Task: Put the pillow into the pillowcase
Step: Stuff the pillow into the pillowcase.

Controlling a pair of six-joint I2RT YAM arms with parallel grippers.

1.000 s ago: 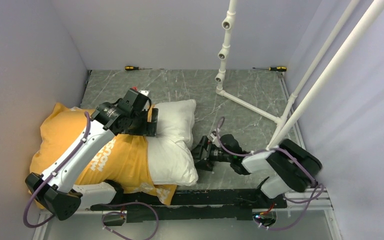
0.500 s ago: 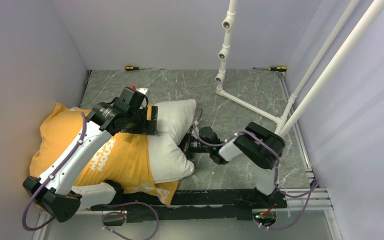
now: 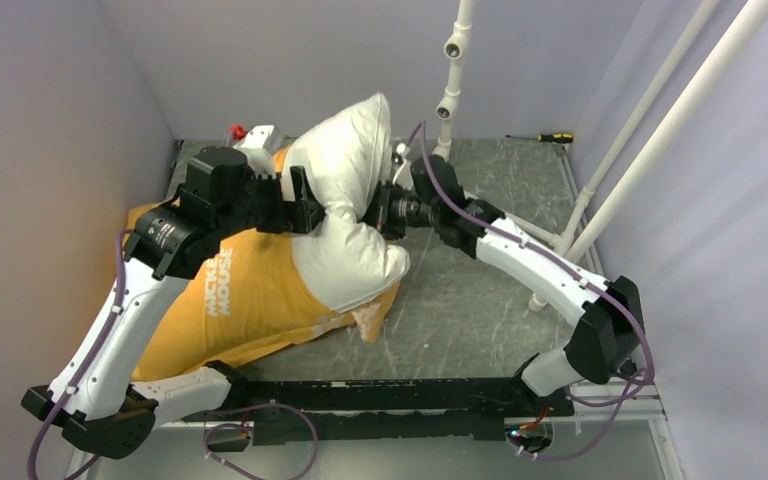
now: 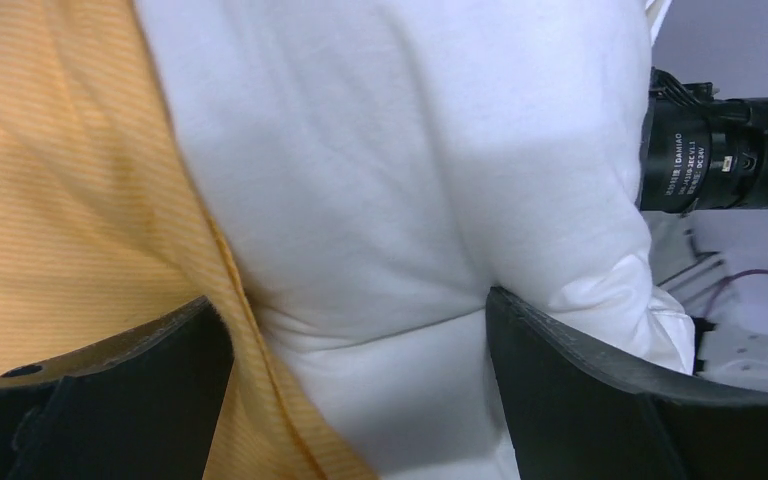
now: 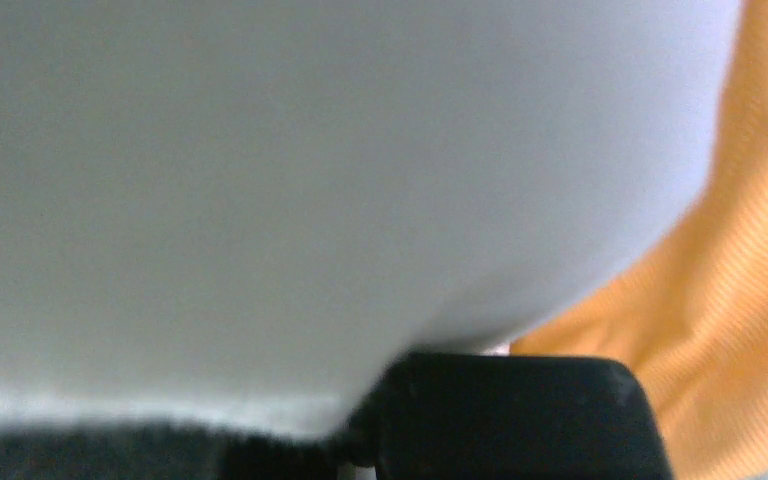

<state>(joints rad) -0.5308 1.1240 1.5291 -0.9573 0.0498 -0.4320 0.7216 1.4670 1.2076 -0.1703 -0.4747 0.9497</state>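
Two words, "MICKEY MOUSE", on pillowcase point(image 3: 250, 305); left gripper open; right gripper pinches pillow point(image 3: 345, 160).

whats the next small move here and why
Probably have the right gripper push the pillow deeper into the pillowcase. About half the pillow sticks out, tilted upward, while the left gripper is open over pillow and case edge at the opening.

pillow point(image 5: 310, 180) fills frame, blurred | pillowcase point(image 5: 735, 330) at right edge
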